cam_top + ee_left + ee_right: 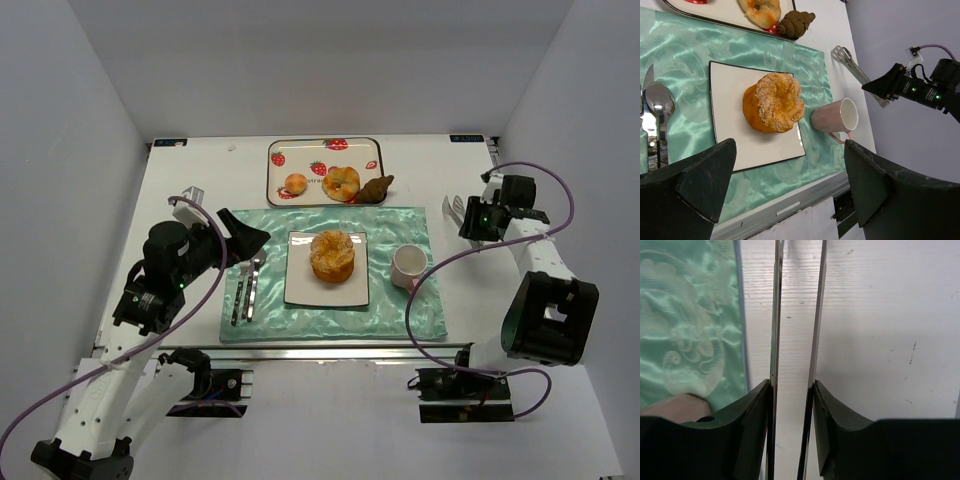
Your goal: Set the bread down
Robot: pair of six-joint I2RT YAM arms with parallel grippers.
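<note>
The bread (332,256), a tall golden muffin-like bread with a ruffled top, stands on the white square plate (300,288) in the middle of the teal placemat (400,225). In the left wrist view the bread (774,102) sits on the plate (727,95), well beyond my fingers. My left gripper (241,238) hovers over the mat's left edge, open and empty; its jaws stand wide apart in its own view (790,147). My right gripper (478,218) is at the right of the table, shut on metal tongs (456,210), whose two arms (776,315) run between its fingers (792,387).
A strawberry-print tray (372,145) at the back holds a small bun (296,184) and a flatter golden bun (341,182); a dark pointed pastry (377,188) lies at its edge. A pink cup (408,266) stands right of the plate. Cutlery (247,285) lies left of it.
</note>
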